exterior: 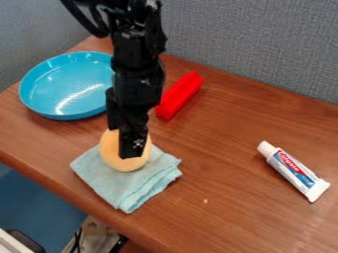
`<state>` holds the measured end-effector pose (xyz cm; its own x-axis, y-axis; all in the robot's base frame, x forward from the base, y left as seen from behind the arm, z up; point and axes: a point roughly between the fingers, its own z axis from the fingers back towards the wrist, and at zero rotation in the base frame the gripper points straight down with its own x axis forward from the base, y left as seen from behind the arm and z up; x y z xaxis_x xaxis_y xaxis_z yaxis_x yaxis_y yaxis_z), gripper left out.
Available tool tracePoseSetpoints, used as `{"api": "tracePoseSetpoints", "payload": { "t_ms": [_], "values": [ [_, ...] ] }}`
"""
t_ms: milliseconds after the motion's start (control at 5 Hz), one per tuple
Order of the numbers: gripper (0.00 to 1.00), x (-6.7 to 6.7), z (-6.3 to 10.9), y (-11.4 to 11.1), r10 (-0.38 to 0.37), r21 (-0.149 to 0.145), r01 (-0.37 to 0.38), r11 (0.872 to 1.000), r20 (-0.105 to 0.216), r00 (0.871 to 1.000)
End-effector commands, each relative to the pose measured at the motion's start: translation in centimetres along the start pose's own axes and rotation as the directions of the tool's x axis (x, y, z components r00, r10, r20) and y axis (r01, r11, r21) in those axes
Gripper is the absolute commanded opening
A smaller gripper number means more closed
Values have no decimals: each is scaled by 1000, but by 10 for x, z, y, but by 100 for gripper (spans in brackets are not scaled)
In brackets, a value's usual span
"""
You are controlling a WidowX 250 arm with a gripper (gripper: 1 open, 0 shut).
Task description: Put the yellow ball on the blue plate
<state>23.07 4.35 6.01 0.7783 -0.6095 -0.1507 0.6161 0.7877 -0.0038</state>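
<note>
Risks squirting the smooth yellow ball (123,156), sitting on the teal cloth (128,178) near the front edge of the surface (238,128), sideways off that cloth if the hand (130,146), fingers spread around it, shuts off-centre, well short of the blue plate (59,87) at far left.

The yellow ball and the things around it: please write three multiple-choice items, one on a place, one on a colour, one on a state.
1. Where does the yellow ball lie?
A. on the teal cloth
B. in the blue plate
C. beside the toothpaste tube

2. What colour is the block behind the arm?
A. green
B. red
C. white

3. What is in the blue plate?
A. the ball
B. the block
C. nothing

Answers: 1 A, the ball rests on the cloth under the gripper. 2 B, the block is plainly red. 3 C, the plate's inside shows only bare blue.
</note>
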Motion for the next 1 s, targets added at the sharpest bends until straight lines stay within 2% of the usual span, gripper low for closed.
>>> {"api": "tracePoseSetpoints", "payload": {
  "t_ms": [0, 600, 800],
  "values": [
    [100, 0, -7, 3, -19, -7, 19, 1000, -1, 1000],
    [100, 1, -28, 7, -34, -56, 34, 998, -7, 999],
    [0, 1, -33, 8, -35, -69, 35, 997, -7, 999]
  ]
}}
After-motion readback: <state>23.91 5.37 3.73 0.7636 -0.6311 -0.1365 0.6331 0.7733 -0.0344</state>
